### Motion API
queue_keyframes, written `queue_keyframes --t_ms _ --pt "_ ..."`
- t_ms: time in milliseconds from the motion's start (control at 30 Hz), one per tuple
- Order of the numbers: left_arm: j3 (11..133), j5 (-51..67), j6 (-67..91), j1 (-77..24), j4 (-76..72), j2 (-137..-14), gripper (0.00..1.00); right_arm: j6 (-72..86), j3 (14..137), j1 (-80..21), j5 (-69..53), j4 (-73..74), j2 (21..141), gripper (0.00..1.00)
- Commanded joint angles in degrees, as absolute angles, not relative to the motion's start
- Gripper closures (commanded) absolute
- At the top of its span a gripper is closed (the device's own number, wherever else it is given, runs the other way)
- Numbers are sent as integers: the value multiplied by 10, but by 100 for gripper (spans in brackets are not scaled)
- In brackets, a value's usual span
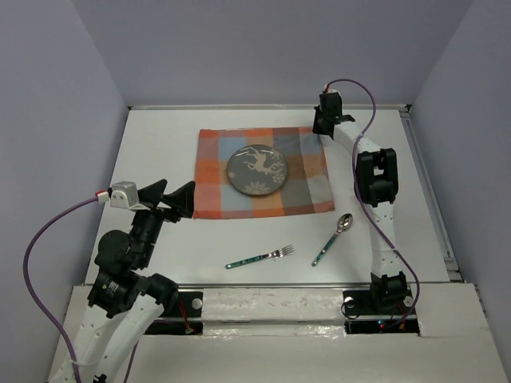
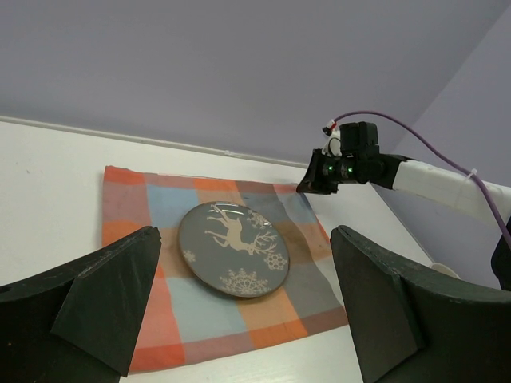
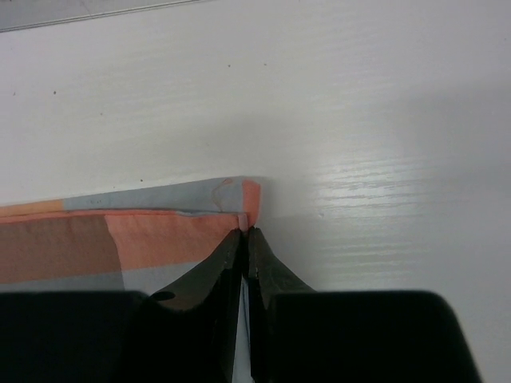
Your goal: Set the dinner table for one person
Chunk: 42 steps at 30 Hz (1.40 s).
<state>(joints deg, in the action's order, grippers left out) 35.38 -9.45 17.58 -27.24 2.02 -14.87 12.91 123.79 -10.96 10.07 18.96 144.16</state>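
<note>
Nearest the arm bases, I find the left tool (image 1: 172, 195) held above the near-left part of the large flat matte white rectangular surface (image 1: 160, 148), just off the near-left corner of the cloth. Its two black fingers (image 2: 112, 295) stand wide apart with nothing between them.

That surface is the dinner table. It fills the working area from the arm bases to the far wall and carries every item noted below.

Next out, on bare surface near the middle of the near edge, lies the slim metal fork with a teal patterned handle (image 1: 259, 258), flat, tines pointing right. Near it on the right, not touching, lies the matching metal spoon with a teal patterned handle (image 1: 334, 238), set at a slant with its bowl toward the far right. Both are on the near side of the cloth and off it.

Beyond them the orange-and-grey plaid cloth placemat (image 1: 307, 187) lies spread across the middle of the surface. The round dark grey plate with a white reindeer and snowflakes (image 1: 256, 170) sits on it, roughly central and wholly within the cloth's edges.

Farthest out, the right arm reaches to the placemat's far-right corner. The right tool (image 1: 326, 121) points down there. In its wrist view the fingertips (image 3: 227, 251) are drawn together and clamped on the hemmed corner of the placemat, with a sliver of cloth edge showing between them
</note>
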Motion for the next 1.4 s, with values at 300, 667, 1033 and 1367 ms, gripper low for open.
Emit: queue_keyframes --t_ms 300,667,1033,1367 --pt "359 -86 164 -266 -4 -159 1 100 1261 -109 151 149 1441 77" --pt "359 -77 164 -264 -9 -156 1 130 1189 -109 99 148 1317 42" --pt "360 -75 166 -288 -7 -115 1 255 640 -109 250 72 839 49" --pt "361 -86 167 -321 -4 -87 1 264 507 -69 352 142 686 50"
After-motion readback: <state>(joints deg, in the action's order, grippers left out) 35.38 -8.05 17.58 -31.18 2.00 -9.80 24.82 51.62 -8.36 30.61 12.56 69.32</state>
